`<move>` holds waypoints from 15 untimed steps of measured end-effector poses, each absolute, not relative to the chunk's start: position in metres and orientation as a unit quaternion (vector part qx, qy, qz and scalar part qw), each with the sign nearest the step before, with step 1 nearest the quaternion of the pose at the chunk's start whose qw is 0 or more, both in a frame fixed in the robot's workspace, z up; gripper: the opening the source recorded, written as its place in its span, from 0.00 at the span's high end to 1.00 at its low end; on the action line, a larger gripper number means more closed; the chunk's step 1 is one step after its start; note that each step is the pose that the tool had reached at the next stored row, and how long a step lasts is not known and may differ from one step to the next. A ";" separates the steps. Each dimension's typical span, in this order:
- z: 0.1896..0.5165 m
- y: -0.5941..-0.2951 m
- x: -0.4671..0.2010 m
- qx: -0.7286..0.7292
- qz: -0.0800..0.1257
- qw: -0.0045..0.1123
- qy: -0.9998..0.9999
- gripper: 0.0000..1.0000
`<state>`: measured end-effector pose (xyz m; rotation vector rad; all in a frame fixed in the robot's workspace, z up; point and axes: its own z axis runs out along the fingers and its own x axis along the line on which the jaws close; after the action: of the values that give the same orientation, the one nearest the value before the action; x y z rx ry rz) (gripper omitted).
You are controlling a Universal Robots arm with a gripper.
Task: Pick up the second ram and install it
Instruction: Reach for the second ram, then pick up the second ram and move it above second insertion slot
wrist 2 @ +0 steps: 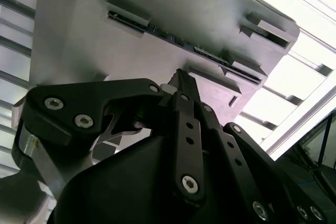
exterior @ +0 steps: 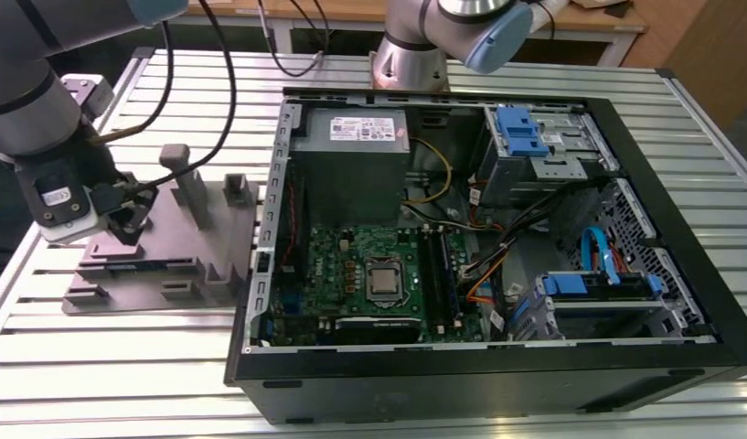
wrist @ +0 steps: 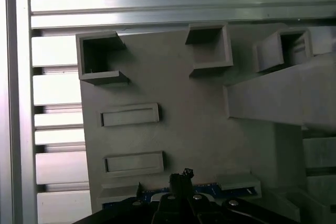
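gripper closed tight, tip by 2nd ram

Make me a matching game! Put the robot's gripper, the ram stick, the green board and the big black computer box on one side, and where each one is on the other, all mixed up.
Things:
1. gripper
2. second ram
3. motherboard
4. computer case

Places:
A. inside the open case
B. lying in a slot of the grey fixture
C. on the slatted table, at the exterior view's right
D. right over the grey fixture, close to the ram

Pairs: 1-D, 2-B, 3-A, 4-C
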<state>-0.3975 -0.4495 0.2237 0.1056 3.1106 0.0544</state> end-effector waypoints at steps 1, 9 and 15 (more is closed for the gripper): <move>0.222 -0.449 -0.397 0.034 0.017 0.014 0.999 0.90; 0.220 -0.449 -0.397 0.034 0.017 0.014 0.999 0.90; 0.220 -0.449 -0.397 0.034 0.017 0.014 0.999 0.90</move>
<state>-0.3975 -0.4495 0.2200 0.1056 3.1106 0.0537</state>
